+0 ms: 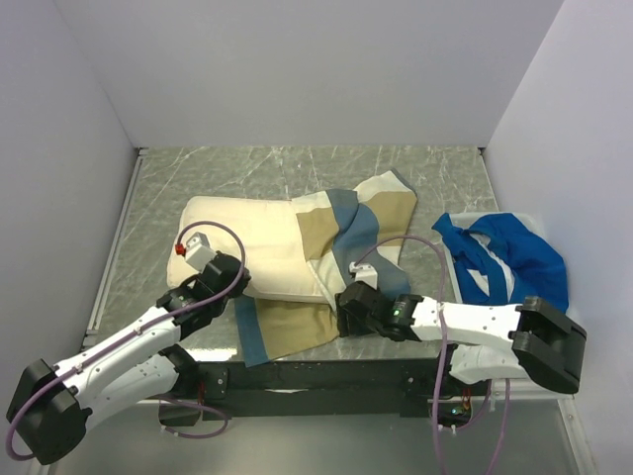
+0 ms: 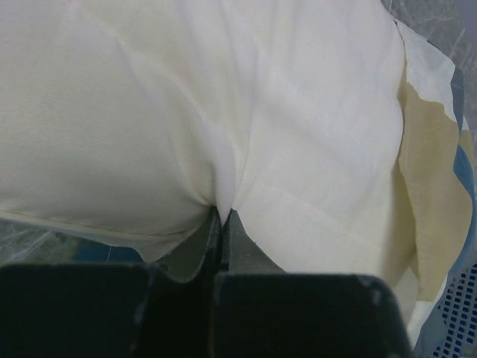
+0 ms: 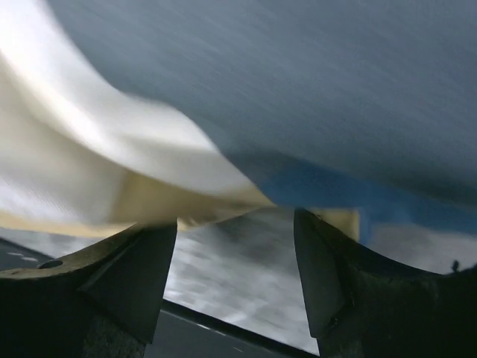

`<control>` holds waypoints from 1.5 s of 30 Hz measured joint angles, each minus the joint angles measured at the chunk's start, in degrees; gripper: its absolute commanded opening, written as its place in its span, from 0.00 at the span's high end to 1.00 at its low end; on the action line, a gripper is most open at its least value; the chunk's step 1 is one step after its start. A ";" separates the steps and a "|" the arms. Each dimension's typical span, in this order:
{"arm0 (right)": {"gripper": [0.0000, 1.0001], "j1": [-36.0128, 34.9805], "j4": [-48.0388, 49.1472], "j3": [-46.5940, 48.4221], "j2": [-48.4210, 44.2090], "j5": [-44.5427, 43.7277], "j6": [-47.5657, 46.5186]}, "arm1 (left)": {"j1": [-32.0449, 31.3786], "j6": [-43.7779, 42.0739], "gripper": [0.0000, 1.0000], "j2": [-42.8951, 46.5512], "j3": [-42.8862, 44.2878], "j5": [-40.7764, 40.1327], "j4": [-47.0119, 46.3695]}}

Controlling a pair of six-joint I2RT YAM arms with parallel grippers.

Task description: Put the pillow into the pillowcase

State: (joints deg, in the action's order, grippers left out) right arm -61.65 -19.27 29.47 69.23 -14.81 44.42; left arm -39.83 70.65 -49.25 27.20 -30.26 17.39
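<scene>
The cream pillow [image 1: 242, 242] lies across the middle of the table. Its right end is under the tan, slate-blue and white pillowcase [image 1: 361, 233], which trails toward the near edge. My left gripper [image 1: 235, 281] is at the pillow's near left edge. In the left wrist view it [image 2: 223, 215] is shut on a pinch of the pillow [image 2: 186, 112], with the pillowcase [image 2: 428, 164] at the right. My right gripper [image 1: 346, 315] sits at the pillowcase's near edge. In the right wrist view it [image 3: 235, 246] is open, and blurred pillowcase fabric [image 3: 298, 89] hangs just above its empty fingers.
A bright blue cloth with white stripes [image 1: 504, 257] is heaped at the right side of the table. The marbled grey table [image 1: 297, 168] is walled in by white panels at the back and both sides. A black rail [image 1: 316, 376] runs along the near edge.
</scene>
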 measured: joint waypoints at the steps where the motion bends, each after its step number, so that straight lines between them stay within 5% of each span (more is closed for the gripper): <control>1: 0.28 0.00 1.49 0.02 0.28 0.55 0.46 | 0.00 0.02 0.99 0.04 0.00 -0.02 0.07; 7: 0.29 -0.28 8.28 0.70 3.74 2.45 1.33 | 0.00 0.00 0.99 0.04 0.00 0.00 0.42; 9: 0.54 -0.31 10.14 1.81 5.97 2.84 1.33 | 0.00 0.00 0.99 0.04 0.00 0.00 0.35; 11: 0.89 -0.37 12.11 3.41 9.18 3.85 0.90 | 0.00 -0.04 0.99 -0.04 0.00 0.00 0.11; 13: 0.99 -1.14 12.81 5.44 12.33 4.57 0.72 | 0.00 -0.11 0.99 -0.52 0.04 -0.04 -0.15; 24: 1.00 -13.09 6.80 20.72 18.45 7.30 -1.95 | -3.30 0.15 0.99 -5.77 2.95 -4.72 -1.31; 35: 1.00 -2.84 1.33 23.34 19.78 14.93 -6.45 | -11.58 11.15 0.99 -3.61 -3.48 -8.66 -3.34; 45: 1.00 -0.37 -16.81 61.16 32.92 14.80 -15.13 | -12.74 14.45 0.99 9.66 -4.09 -17.35 4.61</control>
State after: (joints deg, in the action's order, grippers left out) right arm -62.02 -36.07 90.63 102.15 -0.01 29.30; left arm -52.58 85.10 -39.59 23.11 -47.62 22.00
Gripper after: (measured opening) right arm 0.011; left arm 0.024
